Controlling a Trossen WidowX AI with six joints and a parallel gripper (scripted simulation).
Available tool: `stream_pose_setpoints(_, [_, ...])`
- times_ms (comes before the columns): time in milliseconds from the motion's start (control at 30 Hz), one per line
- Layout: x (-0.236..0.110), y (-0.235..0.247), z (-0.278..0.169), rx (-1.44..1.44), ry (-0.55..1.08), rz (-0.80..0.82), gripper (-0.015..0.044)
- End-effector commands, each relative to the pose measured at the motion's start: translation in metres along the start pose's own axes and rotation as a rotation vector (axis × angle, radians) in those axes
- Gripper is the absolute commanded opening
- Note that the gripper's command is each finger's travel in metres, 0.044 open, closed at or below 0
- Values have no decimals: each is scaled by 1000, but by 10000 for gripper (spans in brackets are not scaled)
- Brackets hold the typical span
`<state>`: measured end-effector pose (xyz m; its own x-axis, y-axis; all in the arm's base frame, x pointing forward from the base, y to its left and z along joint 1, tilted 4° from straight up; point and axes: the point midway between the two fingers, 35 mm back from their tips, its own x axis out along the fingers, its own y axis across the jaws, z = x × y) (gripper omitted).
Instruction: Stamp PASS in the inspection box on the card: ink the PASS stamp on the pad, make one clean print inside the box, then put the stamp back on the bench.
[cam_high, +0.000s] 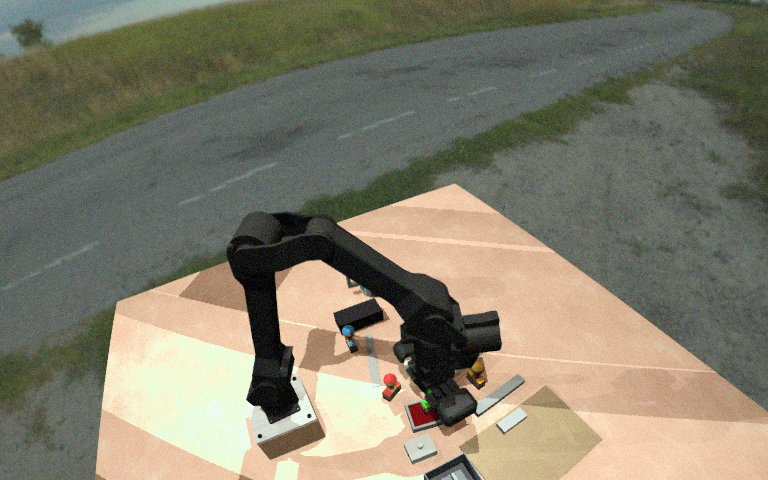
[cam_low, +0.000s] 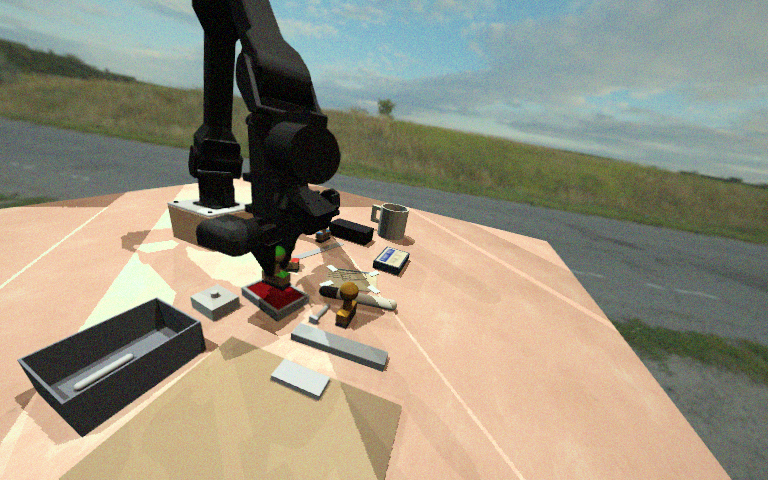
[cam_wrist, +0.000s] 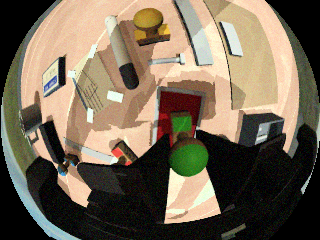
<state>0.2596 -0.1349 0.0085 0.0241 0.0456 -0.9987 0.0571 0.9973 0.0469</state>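
The jaws are clamped on the neck of the green-knobbed stamp (cam_wrist: 188, 158), gripping just under its round knob, and the gripper (cam_low: 275, 254) points straight down. The stamp hangs upright with its block base on or barely above the red ink pad (cam_low: 275, 297); whether the two touch cannot be told. In the wrist view the pad lies at twelve o'clock from the knob, close in.

The stamp looks small, rigid and light. Its smooth rounded knob would likely slip, so the narrow neck is the sensible place to pinch, keeping the flat face level for an even press.

Further out, a yellow-knobbed stamp (cam_low: 346, 305) stands at about three o'clock from the pad in the exterior view, with a rolled tube (cam_low: 362, 299) just behind it. A red-knobbed stamp (cam_high: 390, 386) stands at roughly ten o'clock from the pad in the top view. A grey bar (cam_low: 339, 345) lies nearer the camera, and a dark tray (cam_low: 113, 362) sits at about eight o'clock.
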Motion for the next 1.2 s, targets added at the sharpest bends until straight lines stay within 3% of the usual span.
stream_pose_setpoints(0, [4, 0, -2, 4, 7, -1, 0])
stream_pose_setpoints(1167, [17, 1, -3, 1, 7, -1, 0])
